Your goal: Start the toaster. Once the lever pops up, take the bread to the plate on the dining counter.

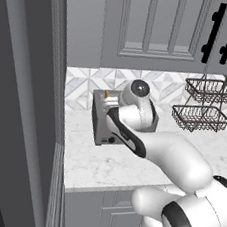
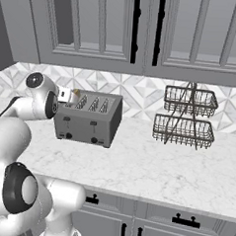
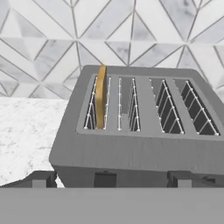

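Left base view: toaster [image 1: 104,122] sits on the marble surface [image 1: 104,165] against the tiled backsplash, near the left wall. The arm reaches over it and covers most of its front. A sliver of bread [image 1: 107,93] pokes from the top at the left end. A two-tier wire basket rack [image 1: 203,105] stands well apart to the right.

Right base view: toaster front face is clear here, with two dark levers and two black knobs. The lever on the left [image 2: 67,120] looks up, so toasting likely is not started yet. The hand hovers at the toaster's upper left corner, just beside the bread.

Hand view: looking down onto the four slots. The bread [image 3: 101,97] stands upright in the leftmost slot, tan crust edge up, only a thin strip above the slot. Gripper [image 3: 109,183] fingertips sit spread wide at the bottom, nothing between them.

Handling guess: the slice is light, thin and a bit crumbly. Pinch the exposed top edge across its flat faces, gently, and lift straight up. The lever is stiff and needs a firm downward push with a fingertip.
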Controlling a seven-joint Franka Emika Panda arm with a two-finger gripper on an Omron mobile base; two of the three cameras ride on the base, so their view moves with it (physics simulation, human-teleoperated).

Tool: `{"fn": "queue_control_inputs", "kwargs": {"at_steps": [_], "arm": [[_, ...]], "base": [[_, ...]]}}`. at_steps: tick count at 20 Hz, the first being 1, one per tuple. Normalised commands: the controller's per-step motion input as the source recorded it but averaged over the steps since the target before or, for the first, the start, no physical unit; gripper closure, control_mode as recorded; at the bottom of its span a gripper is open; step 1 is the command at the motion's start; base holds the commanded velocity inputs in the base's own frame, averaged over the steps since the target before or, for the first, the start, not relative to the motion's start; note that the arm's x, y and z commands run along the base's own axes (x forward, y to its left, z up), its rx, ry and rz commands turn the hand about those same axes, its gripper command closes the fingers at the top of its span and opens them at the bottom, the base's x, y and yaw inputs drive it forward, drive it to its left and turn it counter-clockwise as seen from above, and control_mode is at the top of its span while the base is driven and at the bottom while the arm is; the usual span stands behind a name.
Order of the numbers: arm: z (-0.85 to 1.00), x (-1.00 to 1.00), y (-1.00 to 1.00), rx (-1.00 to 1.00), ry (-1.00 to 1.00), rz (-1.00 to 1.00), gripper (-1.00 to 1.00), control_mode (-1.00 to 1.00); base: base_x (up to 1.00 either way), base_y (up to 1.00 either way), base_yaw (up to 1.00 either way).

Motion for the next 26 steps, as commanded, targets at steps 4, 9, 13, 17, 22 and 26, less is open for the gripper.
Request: {"fn": "queue_control_inputs", "kwargs": {"at_steps": [4, 9, 13, 17, 22, 26], "arm": [[-0.01, 0.00, 0.02, 0.00, 0.08, 0.00, -1.00, -1.00], [-0.06, 0.08, 0.08, 0.00, 0.00, 0.00, -1.00, -1.00], [-0.11, 0.26, 0.05, 0.00, 0.00, 0.00, -1.00, -1.00], [-0.19, 0.30, 0.00, 0.00, 0.00, 0.00, -1.00, -1.00], [-0.29, 0.14, 0.00, 0.00, -0.03, 0.00, -1.00, -1.00], [-0.04, 0.13, 0.00, 0.00, -0.01, 0.00, -1.00, -1.00]], "base": [[0.00, 0.00, 0.00], [0.00, 0.00, 0.00], [0.00, 0.00, 0.00], [0.00, 0.00, 0.00], [0.00, 0.00, 0.00], [0.00, 0.00, 0.00]]}}
